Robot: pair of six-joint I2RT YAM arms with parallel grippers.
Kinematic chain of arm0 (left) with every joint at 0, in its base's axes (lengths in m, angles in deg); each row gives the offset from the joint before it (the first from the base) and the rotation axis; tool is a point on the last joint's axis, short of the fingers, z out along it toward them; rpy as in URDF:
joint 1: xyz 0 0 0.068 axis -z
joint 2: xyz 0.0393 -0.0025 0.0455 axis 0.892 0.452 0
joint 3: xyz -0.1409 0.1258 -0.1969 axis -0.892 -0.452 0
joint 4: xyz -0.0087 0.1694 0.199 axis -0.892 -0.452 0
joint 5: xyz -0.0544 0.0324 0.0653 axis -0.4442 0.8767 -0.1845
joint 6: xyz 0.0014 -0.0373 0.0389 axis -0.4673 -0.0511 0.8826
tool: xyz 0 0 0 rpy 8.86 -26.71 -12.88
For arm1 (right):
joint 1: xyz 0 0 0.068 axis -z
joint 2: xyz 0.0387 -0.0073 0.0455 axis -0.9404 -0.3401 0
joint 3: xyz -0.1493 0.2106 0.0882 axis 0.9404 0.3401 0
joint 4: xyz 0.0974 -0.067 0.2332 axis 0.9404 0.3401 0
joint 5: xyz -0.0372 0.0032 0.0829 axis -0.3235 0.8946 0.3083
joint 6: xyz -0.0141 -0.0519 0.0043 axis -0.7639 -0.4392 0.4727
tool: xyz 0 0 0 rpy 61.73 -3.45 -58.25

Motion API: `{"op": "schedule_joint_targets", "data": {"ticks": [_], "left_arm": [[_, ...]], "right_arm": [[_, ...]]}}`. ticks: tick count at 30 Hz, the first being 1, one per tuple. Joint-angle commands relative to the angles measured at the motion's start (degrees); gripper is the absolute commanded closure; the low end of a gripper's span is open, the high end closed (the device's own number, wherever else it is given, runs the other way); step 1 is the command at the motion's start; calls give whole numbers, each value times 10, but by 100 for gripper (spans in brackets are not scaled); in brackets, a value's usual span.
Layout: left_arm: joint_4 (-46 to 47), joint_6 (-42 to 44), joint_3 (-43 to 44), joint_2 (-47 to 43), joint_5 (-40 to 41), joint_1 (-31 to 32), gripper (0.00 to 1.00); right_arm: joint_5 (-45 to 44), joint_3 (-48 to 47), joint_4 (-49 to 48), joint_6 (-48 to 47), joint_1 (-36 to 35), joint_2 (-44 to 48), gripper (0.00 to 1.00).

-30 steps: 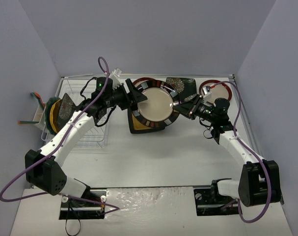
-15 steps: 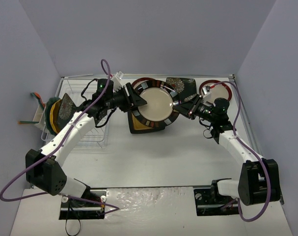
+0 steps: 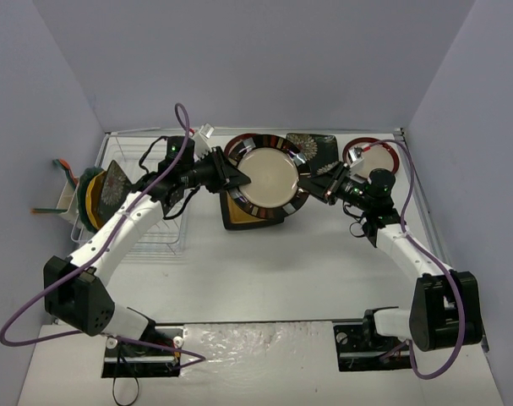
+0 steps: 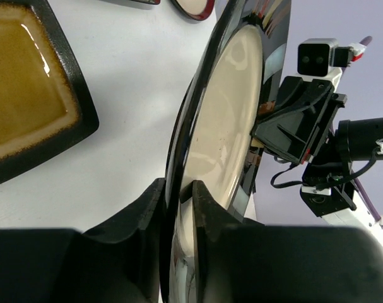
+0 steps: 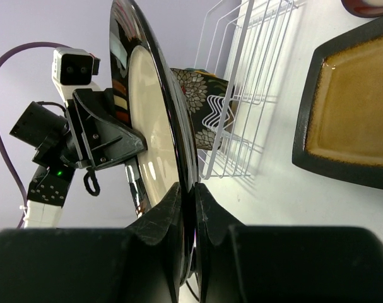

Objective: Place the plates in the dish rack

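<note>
Plate, partly cropped, pinched by left end effector and right end effector.

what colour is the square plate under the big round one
Under the round plate, the square plate is amber-brown with a black rim; best in left wrist view.

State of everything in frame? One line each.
left tool, shut on dark-rimmed cream plate
right tool, shut on same plate, opposite rim
dark-rimmed cream plate, raised, gripped by both
black-amber square plate, flat on table
red-rimmed plate, flat on table
dish rack, plates standing at left end
</note>
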Motion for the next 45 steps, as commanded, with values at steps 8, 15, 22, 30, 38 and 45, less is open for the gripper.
{"op": "schedule_joint_targets", "data": {"ticks": [8, 15, 22, 30, 38, 45], "left_arm": [[6, 46, 30, -43, 2, -13, 100], [-87, 120, 69, -80, 20, -59, 100], [-286, 299, 181, -116, 126, -153, 100], [-378, 519, 258, -117, 415, -177, 100], [-332, 642, 240, -60, 476, -241, 100], [-296, 657, 212, -29, 470, -284, 100]], "right_arm": [[-1, -64, 109, -159, -4, 28, 45], [-58, -111, 261, -268, -3, 30, 1], [-73, -117, 290, -293, -3, 39, 0], [-72, -113, 291, -300, -4, 31, 0], [-68, -115, 291, -301, -8, 24, 0], [-66, -110, 291, -304, -8, 24, 0]]}}
